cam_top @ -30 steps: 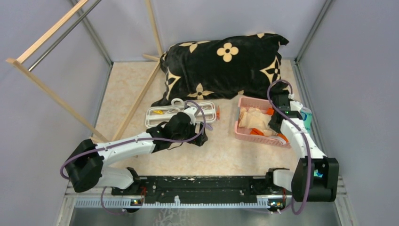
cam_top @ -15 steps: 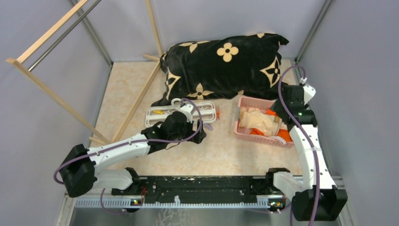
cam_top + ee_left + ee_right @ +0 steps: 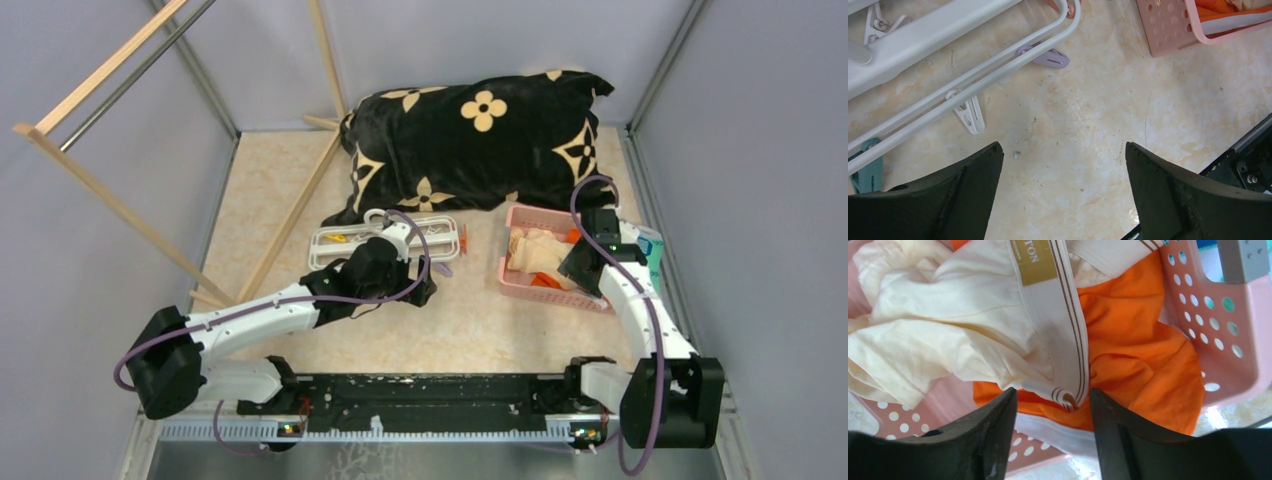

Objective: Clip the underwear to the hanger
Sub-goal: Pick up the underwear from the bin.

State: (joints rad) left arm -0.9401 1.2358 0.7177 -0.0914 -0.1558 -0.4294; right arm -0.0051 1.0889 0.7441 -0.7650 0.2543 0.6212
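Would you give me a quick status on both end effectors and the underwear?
Left end effector open, empty, beside hanger. Right end effector open, straddling underwear waistband in pink basket. Orange cloth lies beneath.

Black fingers (image 3: 948,200), white arms (image 3: 265,312), purple cables (image 3: 427,262)
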